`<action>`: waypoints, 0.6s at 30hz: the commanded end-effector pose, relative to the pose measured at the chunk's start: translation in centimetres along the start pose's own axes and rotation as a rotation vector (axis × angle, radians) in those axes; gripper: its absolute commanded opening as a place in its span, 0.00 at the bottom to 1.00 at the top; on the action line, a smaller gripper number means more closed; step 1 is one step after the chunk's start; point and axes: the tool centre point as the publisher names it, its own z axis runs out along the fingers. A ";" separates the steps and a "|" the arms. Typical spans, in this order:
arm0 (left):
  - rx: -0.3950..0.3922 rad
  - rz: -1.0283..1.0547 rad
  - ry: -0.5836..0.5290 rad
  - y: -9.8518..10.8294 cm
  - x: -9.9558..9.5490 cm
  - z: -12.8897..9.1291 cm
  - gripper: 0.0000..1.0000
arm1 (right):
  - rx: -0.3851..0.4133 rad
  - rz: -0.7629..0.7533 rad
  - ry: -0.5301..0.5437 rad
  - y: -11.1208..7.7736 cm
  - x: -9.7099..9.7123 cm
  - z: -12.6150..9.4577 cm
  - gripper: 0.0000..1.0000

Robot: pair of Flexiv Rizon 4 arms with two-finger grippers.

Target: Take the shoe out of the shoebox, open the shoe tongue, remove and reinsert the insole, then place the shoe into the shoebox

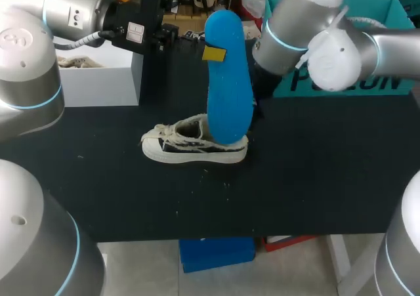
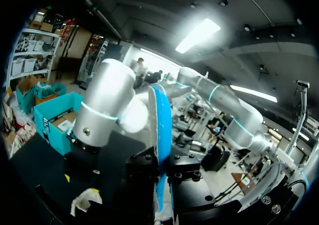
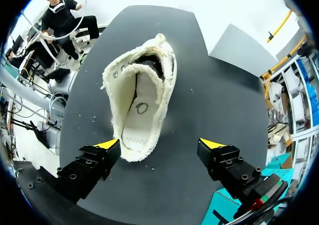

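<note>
Black tabletop [image 1: 315,178], matte, flecked with pale crumbs.

**Head view.**
- The shoe [image 1: 193,144] lies mid-table on its sole, a pale canvas low-top with its toe pointing toward the left arm's side.
- The blue insole [image 1: 230,92] stands on end above the heel.
- The left gripper [image 1: 215,53] comes in from the left, and one yellow tip lies flat on the insole's face near its upper end.
- I cannot tell from this view whether the insole's lower end touches the shoe.
- The teal shoebox [image 1: 374,20] sits at the far right of the table, behind the right arm.
- The right arm's fingers are hidden here.

**Left wrist view.**
- The insole [image 2: 162,115] is seen edge-on and runs straight up between the finger blocks of the left gripper [image 2: 163,174], pinched from both faces.
- The shoebox [image 2: 52,120] is off to one side, and a scrap of the shoe [image 2: 84,200] shows below.

**Right wrist view.**
- The right gripper [image 3: 159,145] is spread wide and holds nothing.
- The shoe [image 3: 142,98] lies under and ahead of it, heel end nearest, close to one tip but not gripped.
- The tongue is folded forward and the mouth gapes.
- A pale liner shows inside with no blue, so the insole is out of the shoe.

**Handling (judgement).**
- The insole looks like thin, light foam. It should flex, so it is best pinched flat across both faces and fed in toe end first.
- The shoe's canvas upper is soft and frayed and will likely collapse under a squeeze.
- The heel wall or the rubber sole edge is the firmer place to take hold.
</note>
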 end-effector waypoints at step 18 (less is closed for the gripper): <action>0.002 0.001 -0.003 0.1 0.0 0.1 0.00 | 0.251 -0.027 0.050 4.1 -2.4 2.9 1.00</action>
